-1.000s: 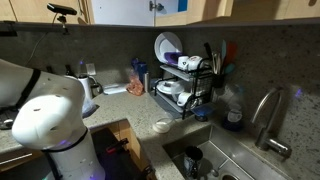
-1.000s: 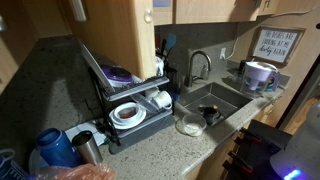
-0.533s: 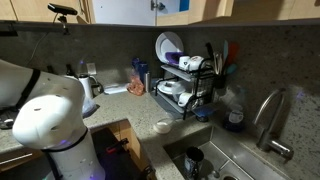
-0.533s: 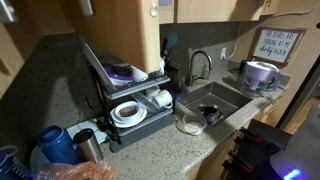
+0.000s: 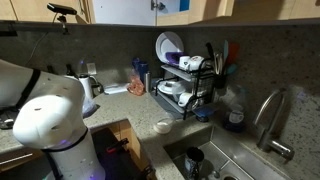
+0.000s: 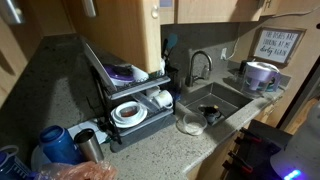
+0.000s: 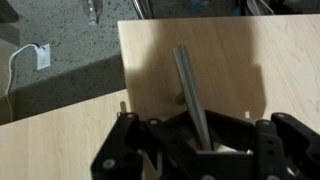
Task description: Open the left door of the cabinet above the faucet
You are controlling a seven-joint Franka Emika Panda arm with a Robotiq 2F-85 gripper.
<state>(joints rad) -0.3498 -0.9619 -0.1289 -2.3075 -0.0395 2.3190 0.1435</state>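
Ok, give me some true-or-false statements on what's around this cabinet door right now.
The left door has a round knob. False: it carries a long grey bar handle.
The dish rack is empty. False: it holds a white plate and a bowl.
The faucet arches over the sink. True.
A framed sign is near the sink. True.

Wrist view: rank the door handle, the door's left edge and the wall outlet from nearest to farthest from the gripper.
1. Door handle, running in between the fingers of the gripper.
2. Door's left edge, off to the left.
3. Wall outlet, far left, behind the door.
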